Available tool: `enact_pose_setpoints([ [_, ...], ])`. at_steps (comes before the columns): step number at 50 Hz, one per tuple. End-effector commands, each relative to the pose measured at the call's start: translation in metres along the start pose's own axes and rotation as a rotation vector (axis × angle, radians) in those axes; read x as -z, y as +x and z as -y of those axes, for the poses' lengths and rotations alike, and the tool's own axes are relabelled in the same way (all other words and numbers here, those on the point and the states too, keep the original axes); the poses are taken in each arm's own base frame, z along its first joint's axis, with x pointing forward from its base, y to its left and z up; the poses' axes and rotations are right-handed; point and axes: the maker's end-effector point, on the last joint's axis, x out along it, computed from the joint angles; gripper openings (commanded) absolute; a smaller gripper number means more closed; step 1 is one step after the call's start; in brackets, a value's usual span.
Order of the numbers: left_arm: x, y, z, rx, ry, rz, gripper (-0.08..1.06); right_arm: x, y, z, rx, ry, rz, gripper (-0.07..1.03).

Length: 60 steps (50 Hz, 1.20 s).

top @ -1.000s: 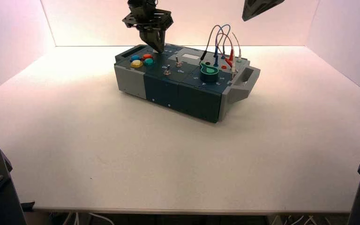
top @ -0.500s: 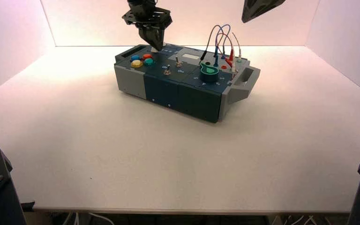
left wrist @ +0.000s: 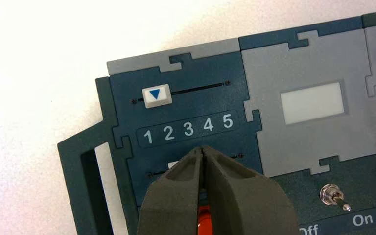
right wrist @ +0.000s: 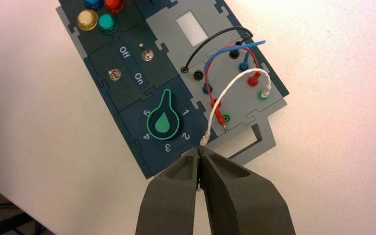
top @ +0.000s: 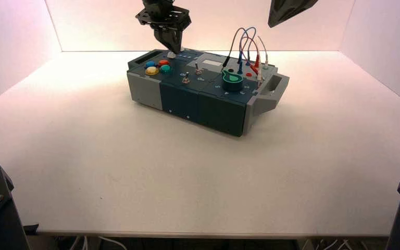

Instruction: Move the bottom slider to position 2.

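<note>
The bottom slider shows only as a white corner on the track nearer the red button. My left gripper, shut on nothing, hides the rest of it, so its position cannot be read. In the high view the left gripper hangs just above the box's far left part, its tip close to the sliders. The farther track's white knob sits above the 2 of the row 1 to 5. My right gripper is shut and empty, held high over the box's right end.
Coloured push buttons sit at the box's left end, two toggle switches in the middle, a green knob and plugged wires at the right. A white display window lies beside the sliders.
The left gripper has lifted slightly up and back, its tip still close to the slider panel. The right arm has stayed still.
</note>
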Motion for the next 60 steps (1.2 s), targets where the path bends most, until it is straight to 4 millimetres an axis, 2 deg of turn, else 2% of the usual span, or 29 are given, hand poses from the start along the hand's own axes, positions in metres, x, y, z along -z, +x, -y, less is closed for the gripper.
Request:
enact_pose_setpoints([
  [1,-0.033,-0.043,-0.001,-0.031,0.015,0.105,-0.03,-0.016,-0.008,-0.002,0.0,-0.013,0.045,-0.02],
  [7,-0.038,-0.053,-0.003,-0.04,0.017,0.127,-0.03,-0.015,-0.007,-0.002,-0.001,-0.013,0.042,-0.02],
  [13,-0.038,-0.054,-0.003,-0.04,0.016,0.127,-0.03,-0.015,-0.007,-0.002,-0.001,-0.013,0.044,-0.02],
  [27,-0.033,-0.052,-0.001,-0.032,0.015,0.107,-0.03,-0.013,-0.007,-0.002,-0.002,-0.011,0.039,-0.02],
  [43,-0.023,-0.061,0.006,0.013,0.019,0.035,-0.03,-0.01,-0.013,-0.002,0.004,-0.031,0.02,-0.02],
  [60,-0.013,-0.054,0.009,0.046,-0.004,-0.021,-0.03,-0.005,-0.018,-0.001,0.016,-0.051,0.009,-0.02],
])
